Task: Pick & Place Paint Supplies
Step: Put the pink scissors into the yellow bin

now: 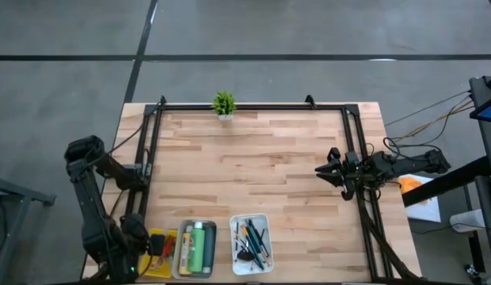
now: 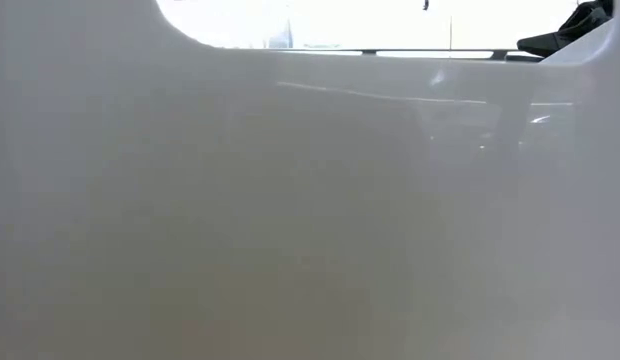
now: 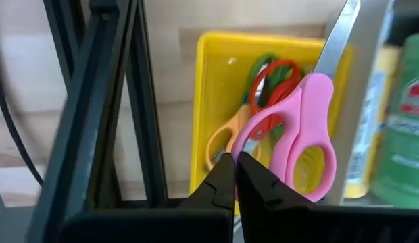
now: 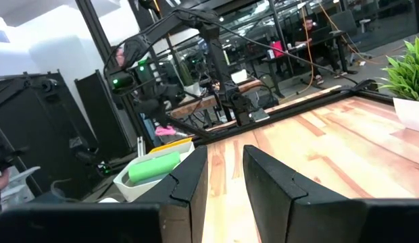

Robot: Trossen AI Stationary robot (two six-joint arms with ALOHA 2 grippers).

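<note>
I had the left tool (image 3: pixel 235 162) down at the near left corner of the surface (image 1: pixel 293 150), right over the yellow tray (image 3: pixel 216 74), and its fingertips were pinched together on the pink scissors (image 3: pixel 311 135). The pink pair hung tilted above the tray, blade pointing away from the tool, handles near it. Under them in the yellow tray lay the orange scissors (image 3: pixel 222 138) and the red scissors (image 3: pixel 277 84), with a green handle tucked beside the red one.

Next tray along, the grey tray (image 1: pixel 180 253), held the green bottle (image 1: pixel 199 247) and a yellow bottle (image 1: pixel 187 247) lying side by side. Beyond that, the white tray (image 1: pixel 264 222) carried the brushes and pencils (image 1: pixel 252 241) in a loose heap.

My right tool (image 4: pixel 219 182) sat idle at the right edge of the surface, well apart from the trays, fingers a little apart with nothing between them. The potted plant (image 1: pixel 223 104) stood at the far edge. The low view gave me only a blank pale wall.
</note>
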